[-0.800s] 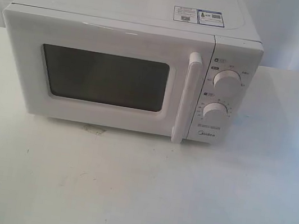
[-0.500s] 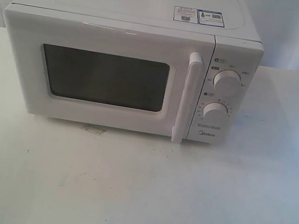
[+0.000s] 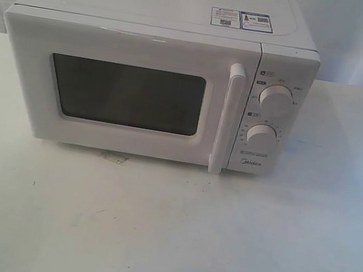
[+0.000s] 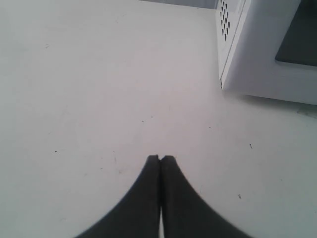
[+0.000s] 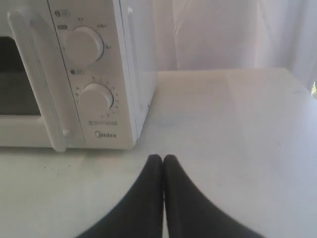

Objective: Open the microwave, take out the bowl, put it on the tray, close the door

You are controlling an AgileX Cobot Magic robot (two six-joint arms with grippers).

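A boxy white Midea microwave [image 3: 165, 19], its dark-windowed door [image 3: 133, 49] shut, sits upper centre of frame on a white desk [image 3: 166, 230]; black left pincer [image 4: 160, 157] and right pincer [image 5: 163, 157] both pressed together, empty.

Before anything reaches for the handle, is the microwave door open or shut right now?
Shut. The door lies flush against the microwave, handle beside the knob panel, no gap showing.

The microwave [image 3: 152, 14] is white, its door [image 3: 130, 48] white around a dark grey window [image 3: 126, 95], its top stickers [image 3: 241, 19] white and blue. The table [image 3: 166, 230] is off-white. The left gripper [image 4: 160, 157] and right gripper [image 5: 163, 156] are black.
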